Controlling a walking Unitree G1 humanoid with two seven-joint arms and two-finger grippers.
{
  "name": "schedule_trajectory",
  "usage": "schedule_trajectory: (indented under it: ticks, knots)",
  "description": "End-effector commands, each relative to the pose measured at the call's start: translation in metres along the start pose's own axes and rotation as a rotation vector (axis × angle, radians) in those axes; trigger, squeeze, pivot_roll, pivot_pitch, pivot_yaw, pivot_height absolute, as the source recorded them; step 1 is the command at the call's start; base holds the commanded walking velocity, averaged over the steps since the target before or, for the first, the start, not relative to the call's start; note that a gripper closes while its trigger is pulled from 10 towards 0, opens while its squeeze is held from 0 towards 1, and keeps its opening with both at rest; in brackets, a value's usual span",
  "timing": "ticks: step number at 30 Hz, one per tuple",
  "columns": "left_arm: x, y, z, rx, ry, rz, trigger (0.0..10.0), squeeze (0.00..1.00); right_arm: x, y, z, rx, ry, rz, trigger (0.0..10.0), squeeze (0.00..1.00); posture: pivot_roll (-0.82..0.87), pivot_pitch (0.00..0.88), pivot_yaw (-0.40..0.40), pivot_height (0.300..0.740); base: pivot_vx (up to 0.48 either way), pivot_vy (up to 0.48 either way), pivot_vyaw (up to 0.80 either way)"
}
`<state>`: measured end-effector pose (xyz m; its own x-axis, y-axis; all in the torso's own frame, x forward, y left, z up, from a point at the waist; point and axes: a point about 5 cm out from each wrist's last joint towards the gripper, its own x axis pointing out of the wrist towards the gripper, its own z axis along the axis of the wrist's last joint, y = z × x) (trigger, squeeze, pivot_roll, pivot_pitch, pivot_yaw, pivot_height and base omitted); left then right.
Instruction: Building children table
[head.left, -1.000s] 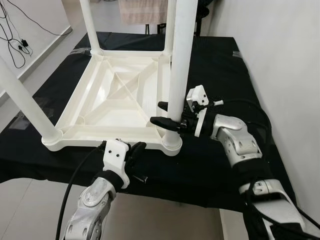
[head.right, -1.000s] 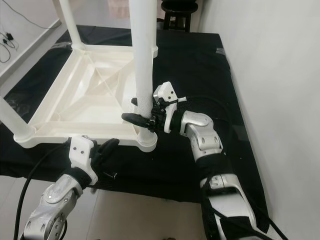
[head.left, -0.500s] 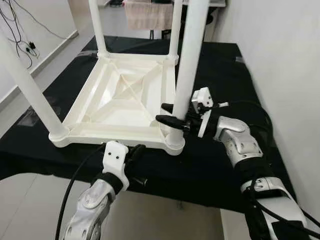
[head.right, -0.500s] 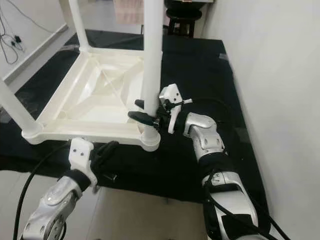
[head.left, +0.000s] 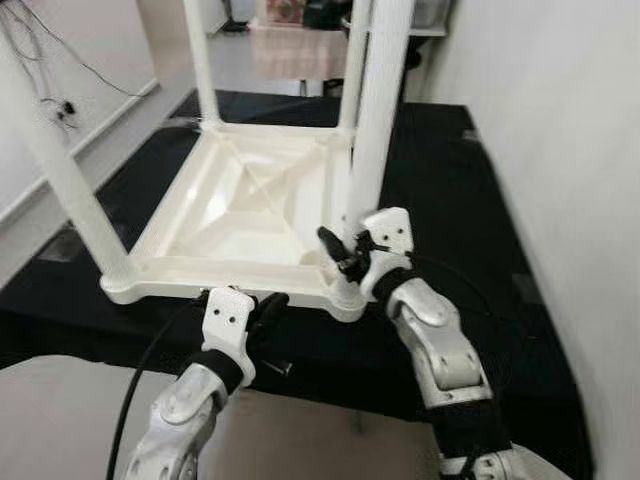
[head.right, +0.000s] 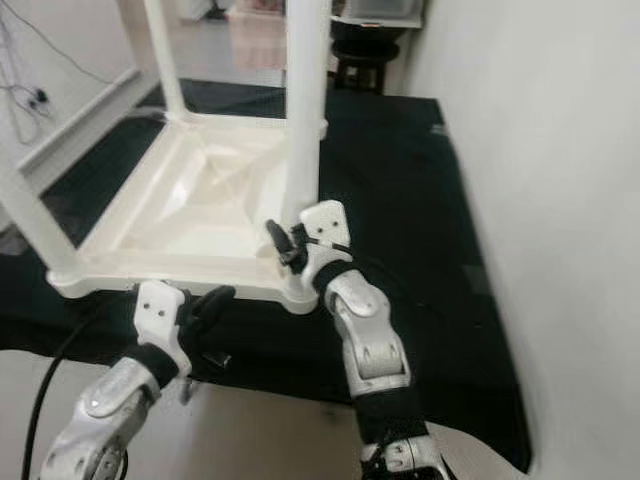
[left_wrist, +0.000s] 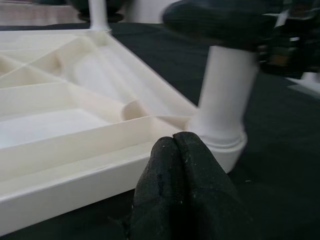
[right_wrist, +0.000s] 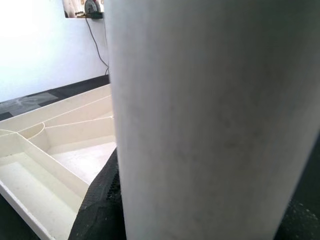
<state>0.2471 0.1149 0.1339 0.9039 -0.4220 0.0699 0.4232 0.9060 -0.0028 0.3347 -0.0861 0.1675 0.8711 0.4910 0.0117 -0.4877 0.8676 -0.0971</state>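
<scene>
White plastic table (head.left: 240, 215), upside down on black surface (head.left: 440, 180), all four legs seated. Right end effector (head.left: 345, 260) clasping near leg (head.left: 375, 130); left end effector (left_wrist: 182, 150) pinched closed, empty. Probably only tightening near leg and flipping left.

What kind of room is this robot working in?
Probably a room in a home, set up as a workspace. A white table lies upside down, legs up, on a black cloth by a plain white wall, with cables trailing along the far wall.
</scene>
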Motion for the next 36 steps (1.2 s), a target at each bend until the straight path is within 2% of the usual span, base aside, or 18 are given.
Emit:
schedule_trajectory:
  ticks: [1, 2, 4, 5, 8, 9, 11, 12, 13, 15, 17, 22, 23, 24, 28, 34, 36]
  knots:
    - [-0.001, 0.001, -0.002, 0.0, 0.009, 0.014, 10.0, 0.0, -0.007, -0.008, -0.032, 0.015, 0.148, -0.058, 10.0, 0.0, 0.1, 0.097, -0.047, 0.74, 0.0, 0.0, 0.0]
    - [0.0, 0.001, -0.002, -0.001, 0.01, 0.008, 10.0, 0.0, -0.002, -0.005, -0.024, 0.084, 0.103, 0.016, 10.0, 1.0, 0.09, 0.097, -0.037, 0.74, 0.0, 0.0, 0.0]
    - [0.0, 0.001, -0.002, -0.003, 0.013, -0.002, 10.0, 0.0, 0.004, -0.003, -0.009, 0.117, 0.02, 0.123, 10.0, 1.0, 0.09, 0.097, -0.036, 0.74, 0.0, 0.0, 0.0]
    - [0.0, 0.001, -0.002, -0.003, 0.013, -0.002, 10.0, 0.0, 0.004, -0.003, -0.009, 0.117, 0.02, 0.123, 10.0, 1.0, 0.09, 0.097, -0.036, 0.74, 0.0, 0.0, 0.0]
    - [0.001, 0.0, -0.002, -0.006, 0.012, -0.007, 10.0, 0.0, 0.004, -0.001, 0.01, 0.153, -0.049, 0.219, 10.0, 1.0, 0.08, 0.096, -0.032, 0.74, 0.0, 0.0, 0.0]
    - [0.001, 0.0, -0.002, -0.007, 0.012, -0.007, 10.0, 0.0, 0.005, -0.001, 0.013, 0.142, -0.064, 0.283, 10.0, 0.0, 0.07, 0.095, -0.031, 0.74, 0.0, 0.0, 0.0]
    - [0.002, 0.0, -0.002, -0.008, 0.012, -0.007, 10.0, 0.0, 0.005, -0.001, 0.015, 0.129, -0.074, 0.328, 10.0, 0.0, 0.07, 0.095, -0.031, 0.74, 0.0, 0.0, 0.0]
    - [0.002, 0.0, -0.002, -0.007, 0.012, -0.006, 10.0, 0.0, 0.004, 0.0, 0.017, 0.065, -0.081, 0.453, 10.0, 0.0, 0.08, 0.09, -0.034, 0.74, 0.0, 0.0, 0.0]
    - [0.002, 0.0, -0.002, -0.007, 0.012, -0.006, 10.0, 0.0, 0.004, 0.0, 0.017, 0.065, -0.081, 0.453, 10.0, 0.0, 0.08, 0.09, -0.034, 0.74, 0.0, 0.0, 0.0]
    - [0.001, 0.0, -0.002, -0.005, 0.012, -0.005, 10.0, 0.0, 0.005, -0.003, 0.018, 0.004, -0.056, 0.625, 10.0, 0.0, 0.09, 0.089, -0.035, 0.74, 0.0, 0.0, 0.0]
    - [0.001, 0.0, -0.003, -0.005, 0.013, -0.004, 10.0, 0.0, 0.012, -0.015, 0.02, 0.015, -0.03, 0.653, 10.0, 0.0, 0.09, 0.089, -0.035, 0.74, 0.0, 0.0, 0.0]
    - [0.0, 0.0, -0.003, -0.005, 0.014, -0.004, 10.0, 0.0, 0.018, -0.028, 0.024, 0.051, -0.021, 0.644, 10.0, 0.0, 0.09, 0.093, -0.032, 0.74, 0.0, 0.0, 0.0]
    - [0.0, 0.0, -0.003, -0.005, 0.014, -0.004, 10.0, 0.0, 0.018, -0.032, 0.025, 0.056, -0.019, 0.644, 4.8, 0.0, 0.09, 0.094, -0.032, 0.74, 0.0, 0.0, 0.0]
    - [0.0, 0.0, -0.003, -0.005, 0.015, -0.005, 10.0, 0.0, 0.018, -0.036, 0.026, 0.065, -0.019, 0.646, 0.0, 0.0, 0.09, 0.094, -0.032, 0.74, 0.0, 0.0, 0.0]
    - [0.0, 0.001, -0.003, -0.007, 0.017, -0.008, 10.0, 0.0, 0.017, -0.046, 0.029, 0.083, -0.03, 0.631, 0.0, 0.0, 0.09, 0.097, -0.032, 0.74, 0.0, 0.0, 0.0]
    - [0.0, 0.0, -0.002, -0.01, 0.016, -0.008, 10.0, 0.0, 0.011, -0.053, 0.021, 0.069, -0.029, 0.621, 0.0, 0.0, 0.09, 0.102, -0.033, 0.74, 0.0, 0.0, 0.0]
    - [0.0, 0.001, -0.002, -0.011, 0.015, -0.008, 10.0, 0.0, 0.005, -0.057, 0.012, 0.046, -0.01, 0.541, 0.0, 0.0, 0.08, 0.105, -0.033, 0.74, 0.0, 0.0, 0.0]
